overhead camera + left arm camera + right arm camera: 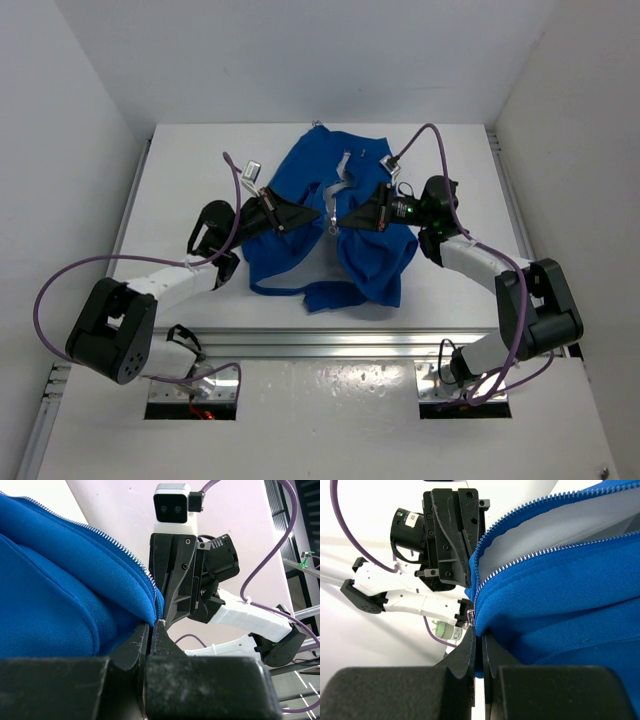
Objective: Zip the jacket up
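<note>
Pinching on both sides: the left gripper [320, 215] and the right gripper [337, 222] meet tip to tip over the middle of the jacket [370, 265].

Jacket is bright blue, crumpled, lying mid-worktop [190, 160]. Collar end is toward the far edge, hem toward the near edge, and it sits well clear of the left and right edges.

Left wrist view: its own fingers [131, 647] are pressed together on the blue front edge right beside the zipper teeth [125, 550]. The right gripper [161, 617] stands directly opposite, almost touching.

Right wrist view: fingers [465, 652] are clamped on the other front edge, with blue fabric showing between the tips. The left gripper [469, 580] is just across.

Zipper is not joined. Two rows of zipper teeth [545, 547] run apart with the white lining [560, 525] showing between them. They converge near both sets of tips. A small metal piece [469, 616] hangs there; I can't tell whether it is the slider.

Purple cables [60, 280] loop off both arms, clear of the fabric.
</note>
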{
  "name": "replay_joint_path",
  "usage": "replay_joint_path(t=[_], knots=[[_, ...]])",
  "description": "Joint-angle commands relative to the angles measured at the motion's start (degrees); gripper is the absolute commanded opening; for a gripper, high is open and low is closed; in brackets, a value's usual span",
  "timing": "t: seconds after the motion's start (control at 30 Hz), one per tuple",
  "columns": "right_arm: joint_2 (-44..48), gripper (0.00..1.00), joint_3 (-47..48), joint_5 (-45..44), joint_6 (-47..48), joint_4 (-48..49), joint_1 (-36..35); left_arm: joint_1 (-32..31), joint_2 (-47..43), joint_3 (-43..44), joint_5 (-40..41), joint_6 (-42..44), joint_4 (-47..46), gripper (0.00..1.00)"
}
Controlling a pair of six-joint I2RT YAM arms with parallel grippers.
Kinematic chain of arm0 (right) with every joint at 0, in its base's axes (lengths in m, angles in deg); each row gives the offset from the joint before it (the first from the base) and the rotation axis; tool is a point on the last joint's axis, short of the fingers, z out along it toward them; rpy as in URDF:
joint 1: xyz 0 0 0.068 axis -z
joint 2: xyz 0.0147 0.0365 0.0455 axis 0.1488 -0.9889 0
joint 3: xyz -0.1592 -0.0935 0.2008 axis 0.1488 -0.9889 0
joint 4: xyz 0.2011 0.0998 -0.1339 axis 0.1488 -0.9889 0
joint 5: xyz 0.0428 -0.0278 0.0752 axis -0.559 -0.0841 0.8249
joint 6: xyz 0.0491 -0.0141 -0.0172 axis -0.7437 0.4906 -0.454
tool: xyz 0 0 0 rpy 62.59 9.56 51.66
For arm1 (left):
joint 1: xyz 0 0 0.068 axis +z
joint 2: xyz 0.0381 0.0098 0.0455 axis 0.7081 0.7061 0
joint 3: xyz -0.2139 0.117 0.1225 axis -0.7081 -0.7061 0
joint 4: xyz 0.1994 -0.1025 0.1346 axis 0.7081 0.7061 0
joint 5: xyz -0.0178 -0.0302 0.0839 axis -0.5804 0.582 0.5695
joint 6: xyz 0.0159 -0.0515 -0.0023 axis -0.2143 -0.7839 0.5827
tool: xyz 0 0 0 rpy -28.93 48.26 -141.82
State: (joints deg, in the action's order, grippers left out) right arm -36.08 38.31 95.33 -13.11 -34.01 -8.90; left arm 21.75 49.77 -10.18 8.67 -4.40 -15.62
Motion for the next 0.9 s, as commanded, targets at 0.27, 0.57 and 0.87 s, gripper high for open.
replay_joint_path(t=[0.27, 0.57, 0.87], knots=[[-0.2, 0.0, 1.8, -0.1, -0.3, 3.4, -0.9, -1.6, 0.4, 3.0, 0.1, -1.3, -5.8, 0.0], [-0.5, 0.0, 1.5, -0.4, -0.3, 3.5, -0.9, -2.7, 0.4, 3.0, 0.6, -1.8, -5.8, 0.0], [-0.5, 0.0, 2.0, -0.6, -0.6, 3.5, -1.0, -3.2, 0.4, 1.9, 0.6, -1.3, -5.2, 0.0]])
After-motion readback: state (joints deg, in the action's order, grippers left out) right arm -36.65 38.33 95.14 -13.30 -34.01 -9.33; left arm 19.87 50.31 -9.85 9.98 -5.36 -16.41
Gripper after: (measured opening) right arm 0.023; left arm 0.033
